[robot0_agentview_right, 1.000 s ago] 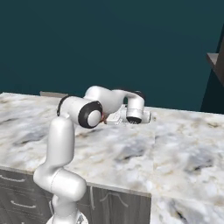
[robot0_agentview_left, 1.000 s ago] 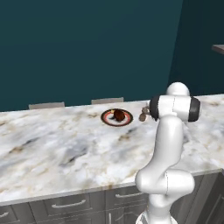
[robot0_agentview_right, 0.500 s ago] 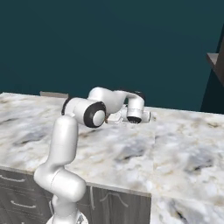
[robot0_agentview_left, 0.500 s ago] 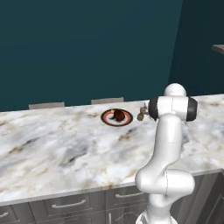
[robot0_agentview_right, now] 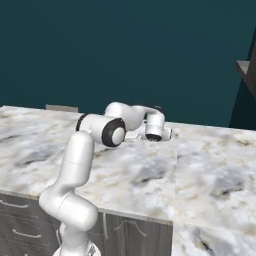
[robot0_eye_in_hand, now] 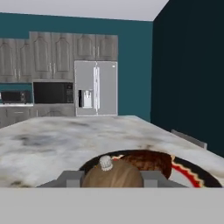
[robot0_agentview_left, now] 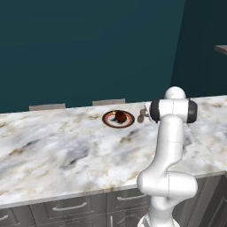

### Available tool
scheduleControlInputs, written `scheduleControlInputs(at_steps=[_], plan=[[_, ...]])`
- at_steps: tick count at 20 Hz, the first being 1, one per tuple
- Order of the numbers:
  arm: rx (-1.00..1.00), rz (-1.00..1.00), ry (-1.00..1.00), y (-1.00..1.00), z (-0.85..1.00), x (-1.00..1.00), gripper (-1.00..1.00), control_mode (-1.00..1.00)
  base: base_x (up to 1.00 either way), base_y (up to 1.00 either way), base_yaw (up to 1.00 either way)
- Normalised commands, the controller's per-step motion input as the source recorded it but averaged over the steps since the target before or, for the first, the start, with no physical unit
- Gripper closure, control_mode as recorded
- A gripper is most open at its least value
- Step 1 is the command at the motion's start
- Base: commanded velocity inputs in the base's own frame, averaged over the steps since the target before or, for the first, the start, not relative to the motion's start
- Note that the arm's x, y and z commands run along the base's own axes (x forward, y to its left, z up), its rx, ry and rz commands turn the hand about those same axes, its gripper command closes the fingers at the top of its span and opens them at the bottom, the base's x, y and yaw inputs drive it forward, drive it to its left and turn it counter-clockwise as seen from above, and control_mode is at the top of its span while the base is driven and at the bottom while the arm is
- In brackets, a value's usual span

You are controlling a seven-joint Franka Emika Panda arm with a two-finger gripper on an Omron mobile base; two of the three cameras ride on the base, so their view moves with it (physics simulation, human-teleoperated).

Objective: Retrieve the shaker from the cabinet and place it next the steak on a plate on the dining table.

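Note:
The brown wooden shaker [robot0_eye_in_hand: 113, 174] sits between my gripper's fingertips [robot0_eye_in_hand: 70, 177], knob end up, and my gripper [robot0_eye_in_hand: 112, 178] is shut on it. Just beyond it lies the dark reddish steak [robot0_eye_in_hand: 148, 159] on the red-rimmed plate [robot0_eye_in_hand: 189, 173]. In the left base view the plate [robot0_agentview_left: 109, 120] with the steak [robot0_agentview_left: 120, 116] rests on the far part of the marble dining table [robot0_agentview_left: 66, 150]. The shaker [robot0_agentview_left: 140, 117] hangs at the plate's right edge, with my gripper [robot0_agentview_left: 143, 112] mostly hidden behind my elbow. Whether the shaker touches the table I cannot tell.
Two grey chair backs [robot0_agentview_left: 46, 107] [robot0_agentview_left: 108, 102] stand at the table's far edge. Grey drawers [robot0_agentview_left: 66, 207] run under the near edge. In the hand view, a steel fridge [robot0_eye_in_hand: 96, 87], wall cabinets [robot0_eye_in_hand: 52, 48] and a microwave [robot0_eye_in_hand: 52, 92] lie far across the room.
My elbow has swung slightly to the left in the left base view and to the right in the right base view. The hand with the shaker has stayed beside the plate's right edge.

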Motion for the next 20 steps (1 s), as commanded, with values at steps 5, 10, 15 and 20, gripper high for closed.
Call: scheduleControlInputs(at_steps=[5, 10, 15, 20], plan=[[0.0, 0.0, 0.0, 0.0, -0.22, 0.23, 1.0, -1.0, 0.0, 0.0, 0.0], [0.0, 0.0, 0.0, 0.0, -0.21, 0.22, 1.0, -1.0, 0.0, 0.0, 0.0], [0.0, 0.0, 0.0, 0.0, -0.2, 0.21, 1.0, -1.0, 0.0, 0.0, 0.0], [0.0, 0.0, 0.0, 0.0, -0.2, 0.16, 1.0, -1.0, 0.0, 0.0, 0.0]])
